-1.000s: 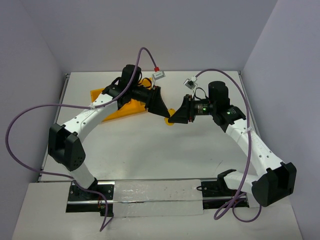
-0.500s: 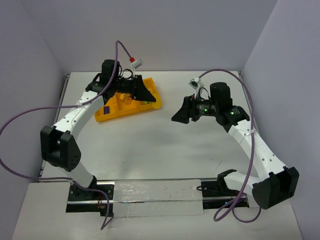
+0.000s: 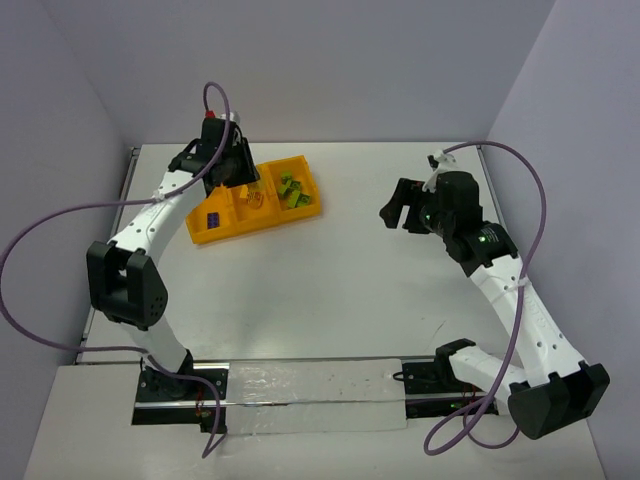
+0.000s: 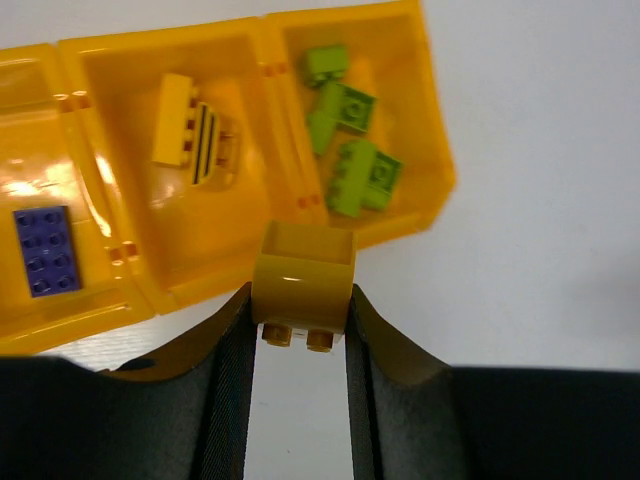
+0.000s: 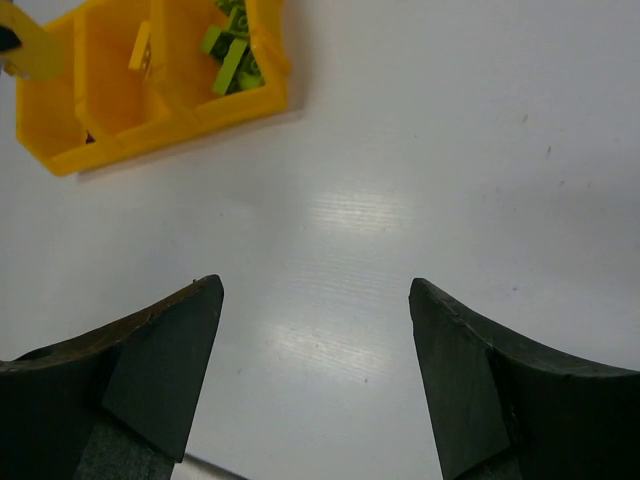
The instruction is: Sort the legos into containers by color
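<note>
My left gripper (image 4: 300, 300) is shut on an orange-yellow lego (image 4: 303, 283), held studs toward the camera above the orange-yellow tray (image 4: 428, 150), over its wall near the divider between the middle and right containers. The left container holds a purple-blue lego (image 4: 42, 250), the middle one yellow legos (image 4: 178, 120), the right one lime green legos (image 4: 350, 150). In the top view the left gripper (image 3: 240, 175) hangs over the tray (image 3: 200, 233). My right gripper (image 5: 315, 300) is open and holds nothing, over bare table well right of the tray (image 5: 60, 150); it shows from above too (image 3: 395, 208).
White walls close in the table (image 3: 330, 280) at the back and both sides. Purple cables (image 3: 60, 215) loop off both arms. The arm bases and a rail (image 3: 300, 385) line the near edge.
The grippers were together mid-table. The right one has opened and drawn back to the right, while the left arm has swung left over the tray with the yellow lego.
</note>
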{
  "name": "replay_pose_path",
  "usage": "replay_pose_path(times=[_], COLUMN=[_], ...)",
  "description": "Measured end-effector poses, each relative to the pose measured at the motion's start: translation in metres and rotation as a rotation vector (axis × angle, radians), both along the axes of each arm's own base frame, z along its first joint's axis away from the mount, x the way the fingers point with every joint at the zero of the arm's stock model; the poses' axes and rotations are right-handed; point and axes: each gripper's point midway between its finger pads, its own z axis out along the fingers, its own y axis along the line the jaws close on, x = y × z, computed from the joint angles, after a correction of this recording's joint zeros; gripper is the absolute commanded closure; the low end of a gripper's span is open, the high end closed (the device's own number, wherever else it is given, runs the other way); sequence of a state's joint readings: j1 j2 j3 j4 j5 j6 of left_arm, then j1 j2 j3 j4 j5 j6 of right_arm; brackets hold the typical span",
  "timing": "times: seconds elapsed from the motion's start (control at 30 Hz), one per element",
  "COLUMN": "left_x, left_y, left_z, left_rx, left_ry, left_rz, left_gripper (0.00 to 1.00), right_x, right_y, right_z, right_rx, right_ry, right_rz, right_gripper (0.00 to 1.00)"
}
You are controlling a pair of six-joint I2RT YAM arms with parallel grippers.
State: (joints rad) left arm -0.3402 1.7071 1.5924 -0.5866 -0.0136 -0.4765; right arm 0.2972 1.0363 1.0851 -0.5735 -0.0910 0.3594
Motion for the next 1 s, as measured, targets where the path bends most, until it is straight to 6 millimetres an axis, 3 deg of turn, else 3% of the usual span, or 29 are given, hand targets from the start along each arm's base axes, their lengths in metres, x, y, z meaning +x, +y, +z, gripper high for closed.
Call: replay_pose_path(times=[0.17, 0.27, 0.4, 0.43, 0.5, 0.7, 0.8, 0.9, 1.0], left_x=[0.022, 0.034, 0.045, 0.046, 0.049, 0.052, 0.047, 0.032, 0.009], left_y=[0.018, 0.025, 0.032, 0.033, 0.035, 0.038, 0.038, 0.036, 0.030], left_z=[-0.040, -0.061, -0.077, -0.078, -0.076, -0.063, -0.045, -0.007, 0.048], left_rx=[0.106, 0.161, 0.208, 0.211, 0.216, 0.219, 0.205, 0.151, 0.068], left_ry=[0.048, 0.072, 0.087, 0.087, 0.081, 0.052, 0.029, -0.046, -0.159], left_rz=[0.115, 0.162, 0.206, 0.217, 0.231, 0.251, 0.241, 0.202, 0.135], left_gripper=[1.00, 0.64, 0.31, 0.24, 0.22, 0.20, 0.20, 0.20, 0.20], right_x=[0.001, 0.001, 0.001, 0.001, 0.002, 0.003, 0.005, 0.008, 0.011], right_y=[-0.016, -0.019, -0.020, -0.020, -0.021, -0.023, -0.029, -0.040, -0.050], right_z=[0.011, 0.014, 0.014, 0.014, 0.014, 0.014, 0.013, 0.009, 0.002], right_rx=[-0.005, -0.003, 0.000, 0.000, 0.000, -0.004, -0.011, -0.032, -0.062], right_ry=[-0.042, -0.050, -0.050, -0.050, -0.050, -0.051, -0.050, -0.037, -0.016], right_rz=[-0.094, -0.116, -0.126, -0.126, -0.127, -0.142, -0.181, -0.251, -0.316], right_gripper=[0.16, 0.16, 0.16, 0.16, 0.16, 0.13, 0.02, 0.02, 0.02])
